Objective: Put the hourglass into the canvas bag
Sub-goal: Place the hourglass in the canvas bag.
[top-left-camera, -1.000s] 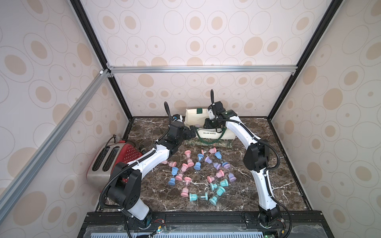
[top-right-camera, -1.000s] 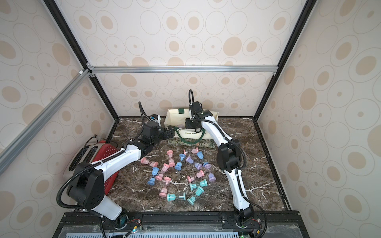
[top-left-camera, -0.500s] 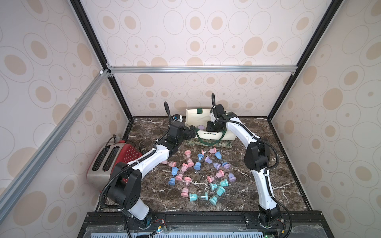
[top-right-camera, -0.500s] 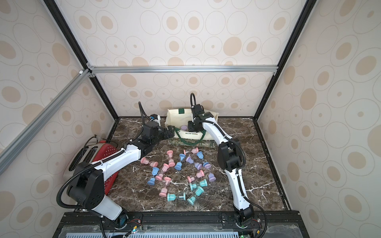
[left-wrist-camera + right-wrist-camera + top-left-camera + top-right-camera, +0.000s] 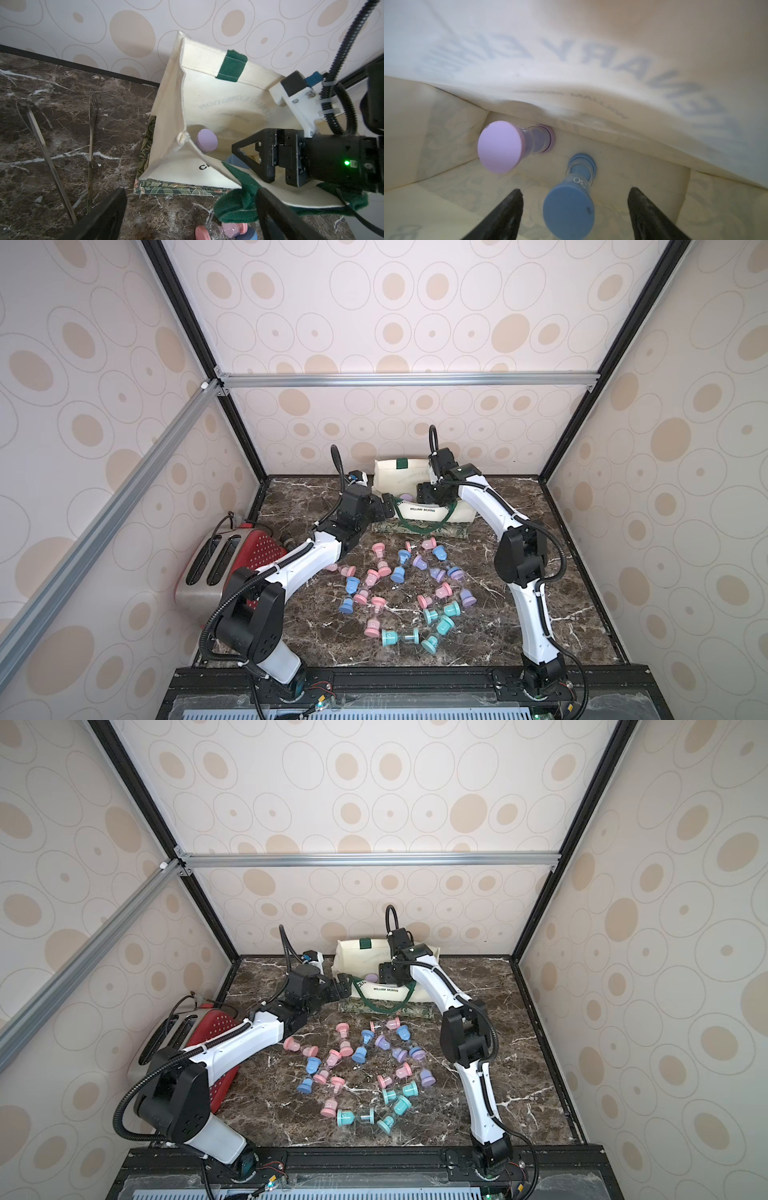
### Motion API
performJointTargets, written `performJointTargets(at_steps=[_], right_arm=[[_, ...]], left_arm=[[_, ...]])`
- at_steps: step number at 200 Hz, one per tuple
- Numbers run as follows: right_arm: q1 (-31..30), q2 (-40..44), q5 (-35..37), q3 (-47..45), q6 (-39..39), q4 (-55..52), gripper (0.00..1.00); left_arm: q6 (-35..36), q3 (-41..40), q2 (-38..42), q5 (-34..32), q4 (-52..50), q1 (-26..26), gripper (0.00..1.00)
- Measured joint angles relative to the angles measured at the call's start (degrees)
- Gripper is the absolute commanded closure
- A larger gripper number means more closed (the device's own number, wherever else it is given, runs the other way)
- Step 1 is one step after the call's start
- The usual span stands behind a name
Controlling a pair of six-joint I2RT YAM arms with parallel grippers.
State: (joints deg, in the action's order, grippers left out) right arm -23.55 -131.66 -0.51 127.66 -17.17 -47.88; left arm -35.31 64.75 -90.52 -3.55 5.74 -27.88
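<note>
While lying loose across the near desk [image 5: 478, 639] and not yet bagged, read as work for later rounds: spare hourglasses [image 5: 388, 637] in pink, blue, purple and teal, with the toaster [image 5: 232, 560] off to the left, clear of them.

Farther back, at the bag's near rim, left gripper [image 5: 383, 506]: fingers [image 5: 99, 218] spread wide, pinching nothing, one hooked under the green handle [image 5: 234, 205]. Seemingly placed so to pull that rim down and outward and keep the mouth gaping.

Behind it, upright on its floral base near the back wall, canvas bag [image 5: 419, 515].

Reaching down through the open mouth, right gripper [image 5: 575, 190]: fingers [image 5: 504, 216] spread either side of the blue hourglass [image 5: 569, 209], clear of its cap on both sides, so no grip.

Inside the bag, standing on end on its floor, that blue hourglass marked 30: where the task wants it. Just beside it toward a bottom corner, apart from it, purple hourglass [image 5: 500, 147], also on end.

Beyond both, rear panel [image 5: 591, 68] sagging inward, lettering reversed through the cloth.

Judged: placing step as good as finished. Calls next for a straight lift out, to avoid tipping the blue one or snagging canvas.
</note>
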Motion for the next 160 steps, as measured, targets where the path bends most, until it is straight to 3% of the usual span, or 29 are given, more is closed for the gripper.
performJointTargets(at_steps=[100, 160], right_arm=[[-0.63, 12.17, -2.58, -0.92, 0.59, -0.83, 0.1], [-4.09, 23.39, -2.75, -12.44, 1.46, -0.79, 0.09]], left_arm=[[0.02, 0.42, 4.74, 1.2, -2.25, 0.0, 0.03], [0.11, -0.81, 10.73, 4.2, -4.26, 0.0, 0.03]])
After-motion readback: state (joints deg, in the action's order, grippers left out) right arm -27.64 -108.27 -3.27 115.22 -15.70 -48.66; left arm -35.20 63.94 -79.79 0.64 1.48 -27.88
